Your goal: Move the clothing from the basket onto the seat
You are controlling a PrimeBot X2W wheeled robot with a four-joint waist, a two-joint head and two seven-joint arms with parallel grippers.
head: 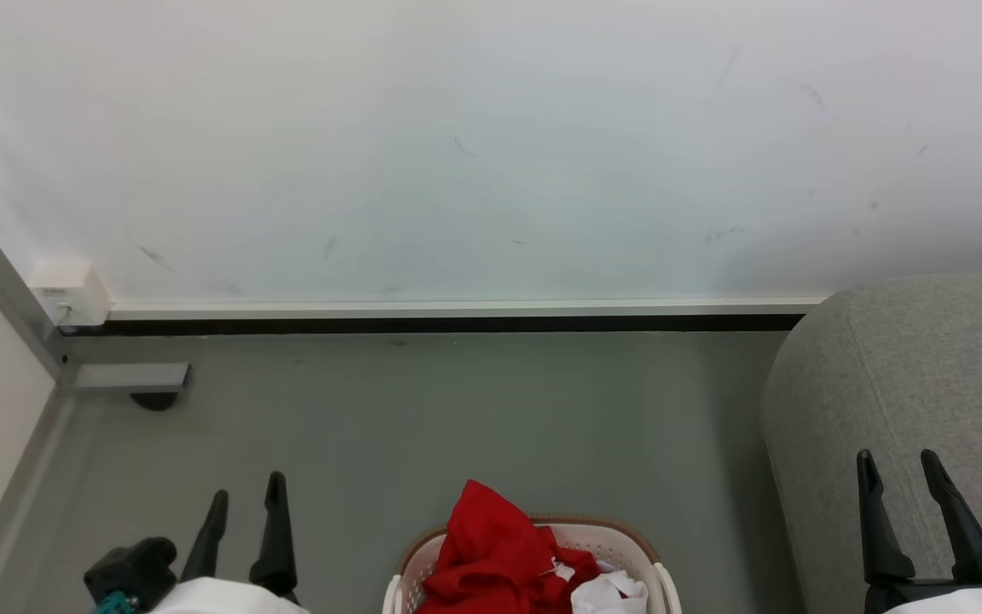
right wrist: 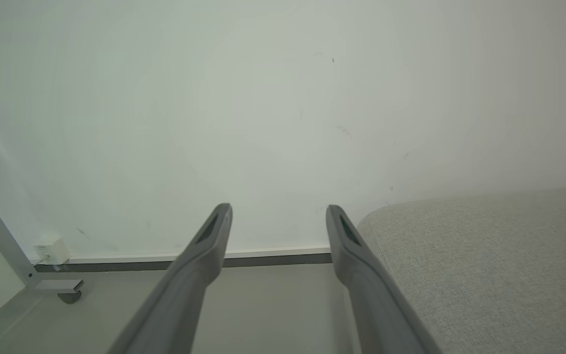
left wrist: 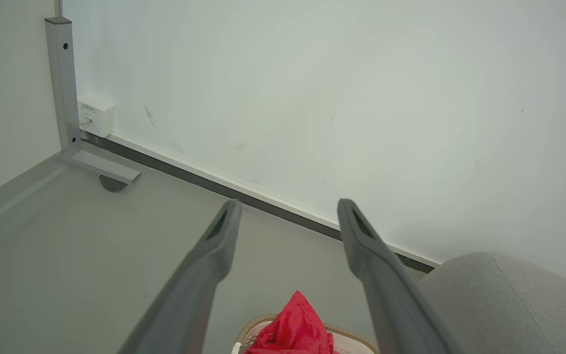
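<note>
Well, both pincers wide open, nothing held

Down at the near edge of the grey floor (head: 457, 409) sits the basket (head: 602, 537), its brown rim ringing a heap of red and white clothing (head: 491, 550) that pokes up above it. The left gripper (head: 248, 484) hangs to the basket's left, fingers spread wide and empty. The right gripper (head: 896, 455), just as wide and empty, shows against the rounded corner of the seat (head: 926, 367), which stands near the basket's right with a strip of floor between. Ahead, bare floor runs to the dark skirting strip (head: 457, 324) under the white wall (head: 491, 128). At far left a metal frame leg (head: 5, 281) hems in the corner, beside a small white box (head: 69, 294) on the wall.
</note>
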